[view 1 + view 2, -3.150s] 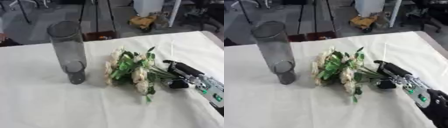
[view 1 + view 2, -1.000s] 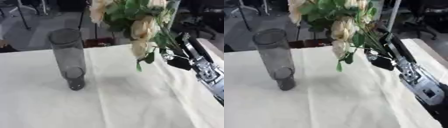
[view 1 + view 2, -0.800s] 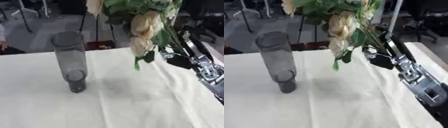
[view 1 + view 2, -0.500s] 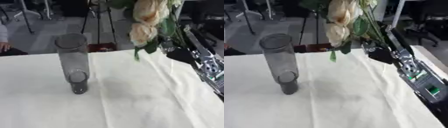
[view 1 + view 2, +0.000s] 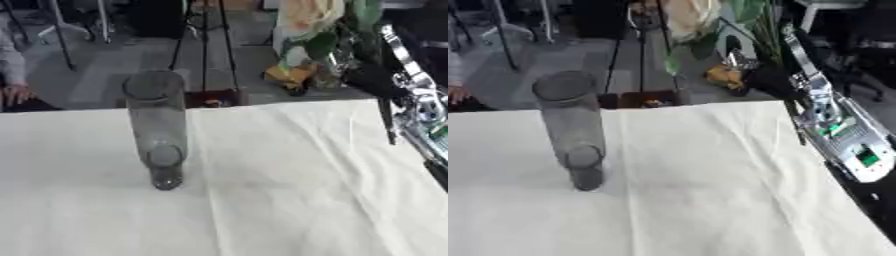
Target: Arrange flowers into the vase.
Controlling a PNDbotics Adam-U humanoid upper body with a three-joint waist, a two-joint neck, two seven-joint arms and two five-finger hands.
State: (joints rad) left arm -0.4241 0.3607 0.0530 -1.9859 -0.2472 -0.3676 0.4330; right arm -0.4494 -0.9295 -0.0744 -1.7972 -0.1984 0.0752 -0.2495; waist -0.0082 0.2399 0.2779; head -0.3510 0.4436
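Observation:
A tall clear glass vase (image 5: 156,130) stands upright on the white cloth, left of centre, with nothing in it. My right hand (image 5: 767,80) is raised at the upper right, above the table's far edge, and is shut on the green stems of a bouquet. The bouquet's cream flowers (image 5: 689,17) and leaves hang high up, partly cut off by the top of the view. They are well above and to the right of the vase's mouth. My left hand shows in no view.
A wrinkled white cloth (image 5: 289,190) covers the table, whose far edge (image 5: 262,104) runs behind the vase. Beyond it are tripod legs (image 5: 206,45) and a yellow object (image 5: 284,77) on the floor. My right forearm (image 5: 842,135) crosses the table's right side.
My right hand has carried the bouquet higher, so the blooms now reach the top edge of the view. The vase has stayed in place.

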